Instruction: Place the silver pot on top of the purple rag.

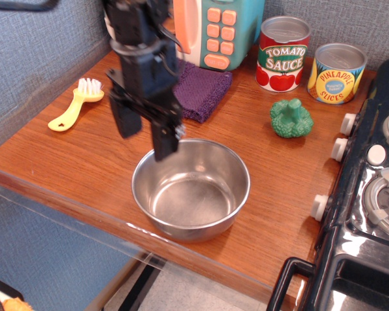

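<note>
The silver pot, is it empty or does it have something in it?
Empty. The silver pot sits upright and its bare shiny bottom shows.

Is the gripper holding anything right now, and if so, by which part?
Nothing is held. The gripper is open and empty, at the back-left rim of the silver pot.

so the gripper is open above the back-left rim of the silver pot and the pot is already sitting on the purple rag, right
Not quite. The observation.image view shows the silver pot sitting on the bare wooden table, in front of the purple rag, not on it. The rest holds: the gripper is open, by the pot's back-left rim.
</note>
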You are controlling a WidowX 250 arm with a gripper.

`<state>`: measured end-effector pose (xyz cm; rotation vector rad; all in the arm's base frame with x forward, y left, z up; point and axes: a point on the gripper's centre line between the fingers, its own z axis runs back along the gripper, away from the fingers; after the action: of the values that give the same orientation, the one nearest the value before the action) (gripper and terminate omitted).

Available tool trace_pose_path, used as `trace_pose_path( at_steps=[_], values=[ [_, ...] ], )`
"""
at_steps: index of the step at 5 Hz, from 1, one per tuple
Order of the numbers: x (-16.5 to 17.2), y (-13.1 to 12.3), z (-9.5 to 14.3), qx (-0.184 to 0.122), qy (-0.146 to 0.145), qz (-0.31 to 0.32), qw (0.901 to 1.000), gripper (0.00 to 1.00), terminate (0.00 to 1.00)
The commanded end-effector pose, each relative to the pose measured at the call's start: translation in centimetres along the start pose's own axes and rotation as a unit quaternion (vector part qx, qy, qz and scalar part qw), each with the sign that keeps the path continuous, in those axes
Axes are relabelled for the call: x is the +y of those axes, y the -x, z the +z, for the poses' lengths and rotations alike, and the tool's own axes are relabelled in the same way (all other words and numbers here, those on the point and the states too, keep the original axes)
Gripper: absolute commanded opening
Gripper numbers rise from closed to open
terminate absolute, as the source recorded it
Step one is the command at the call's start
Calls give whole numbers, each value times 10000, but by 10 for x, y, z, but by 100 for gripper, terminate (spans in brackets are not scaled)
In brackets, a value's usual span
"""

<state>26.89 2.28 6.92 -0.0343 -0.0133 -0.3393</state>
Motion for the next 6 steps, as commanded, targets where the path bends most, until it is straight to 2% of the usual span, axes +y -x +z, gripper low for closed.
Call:
trace_pose_path(
  at_steps=[1, 2, 3, 6],
  values=[
    [-1, 3, -25, 397, -95, 180, 9990, 100, 0],
    [-4, 3, -31, 381, -141, 138, 9991, 100, 0],
    [-6, 3, -31, 362, -204, 115, 9991, 0, 0],
    [-8, 3, -27, 230, -141, 13, 9996, 0, 0]
  ],
)
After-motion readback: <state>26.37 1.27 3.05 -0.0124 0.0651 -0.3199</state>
